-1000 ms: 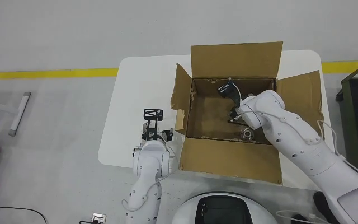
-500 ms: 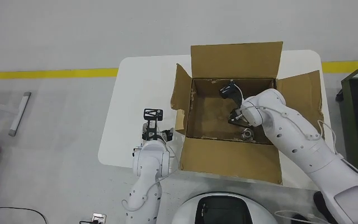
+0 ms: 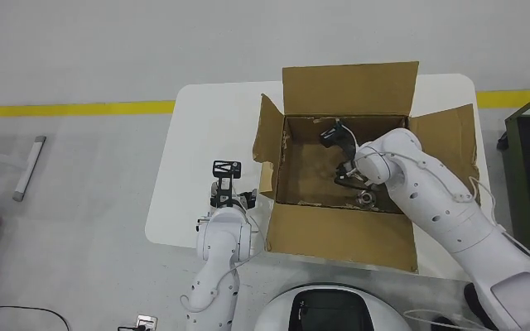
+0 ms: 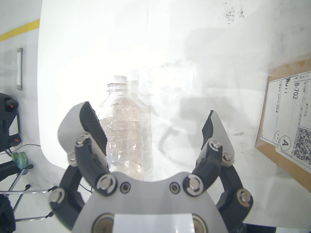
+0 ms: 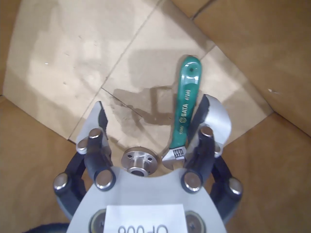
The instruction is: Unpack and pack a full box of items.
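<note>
Top view places a white bench with rounded corners (image 3: 207,124) on a grey floor crossed by a yellow line (image 3: 83,108). On the bench's right half stands a large brown cardboard box (image 3: 348,89) with all four flaps folded outward. Its outer wall carries a white paper label (image 4: 289,120), seen in the left wrist view.

The right arm reaches down into the box, and the right claw (image 3: 343,175) hangs low over the floor near the front wall. In the right wrist view this claw (image 5: 153,103) is spread wide and grips nothing.

The left arm is over the bench just left of the box, apart from its side flap. The left claw (image 4: 148,110) is also spread wide, with nothing clamped.

A clear plastic bottle with a white cap (image 4: 121,122) is on the bench in that claw's gap, close against one finger's black pad (image 4: 93,124), with its cap pointing away from the wrist. Whether pad and bottle touch cannot be told.

On the box floor lies an adjustable wrench with a green handle (image 5: 185,103), inside the right claw's gap and tight beside one finger. Its steel head points toward the wrist.

Just beside that head sits a round silver metal flange with bolt holes (image 5: 138,158), also between the fingers.
</note>
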